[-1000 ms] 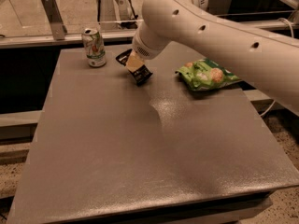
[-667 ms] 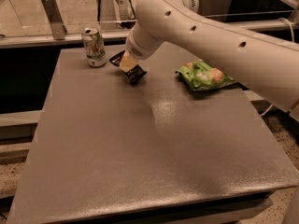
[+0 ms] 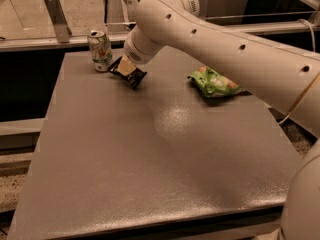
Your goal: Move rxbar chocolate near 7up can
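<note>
Grey tabletop (image 3: pixel 150 174) fills the near view | green snack bag (image 3: pixel 215 82) lies toward the far right, well apart from the rest | gripper (image 3: pixel 126 67) far left, jaws clamped on rxbar chocolate (image 3: pixel 134 77) — bar tilted, low at the table, contact unclear | 7up can (image 3: pixel 100 49) upright just left of the bar — near the far-left corner
</note>
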Motion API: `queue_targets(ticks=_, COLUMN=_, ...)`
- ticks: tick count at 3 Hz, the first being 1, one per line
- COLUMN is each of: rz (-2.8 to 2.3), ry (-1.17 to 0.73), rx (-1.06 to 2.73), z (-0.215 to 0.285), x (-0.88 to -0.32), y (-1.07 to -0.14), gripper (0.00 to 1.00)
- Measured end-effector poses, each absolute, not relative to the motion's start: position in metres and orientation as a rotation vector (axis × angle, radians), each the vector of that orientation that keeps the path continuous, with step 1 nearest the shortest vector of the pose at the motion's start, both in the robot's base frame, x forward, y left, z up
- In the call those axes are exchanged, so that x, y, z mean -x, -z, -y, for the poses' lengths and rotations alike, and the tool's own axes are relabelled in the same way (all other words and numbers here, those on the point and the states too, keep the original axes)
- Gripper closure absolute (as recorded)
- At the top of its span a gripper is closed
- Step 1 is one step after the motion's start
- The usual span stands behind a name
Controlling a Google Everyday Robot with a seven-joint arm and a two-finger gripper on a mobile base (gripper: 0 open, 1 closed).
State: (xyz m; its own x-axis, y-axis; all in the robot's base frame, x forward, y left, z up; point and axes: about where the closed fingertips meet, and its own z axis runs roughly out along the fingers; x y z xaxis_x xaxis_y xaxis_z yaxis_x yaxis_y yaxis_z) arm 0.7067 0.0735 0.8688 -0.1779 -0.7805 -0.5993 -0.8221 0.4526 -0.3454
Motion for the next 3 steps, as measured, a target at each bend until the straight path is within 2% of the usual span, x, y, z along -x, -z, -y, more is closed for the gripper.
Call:
queue_targets(ticks=1, rz=-1.954, ry=-0.103, rx=1.343, z=-0.089, x=-0.710, y=-0.867, gripper=0.82)
queue_targets(ticks=3, rz=-1.941, ry=-0.145, rx=1.339, z=-0.106, x=-0.713, y=-0.866, gripper=0.36)
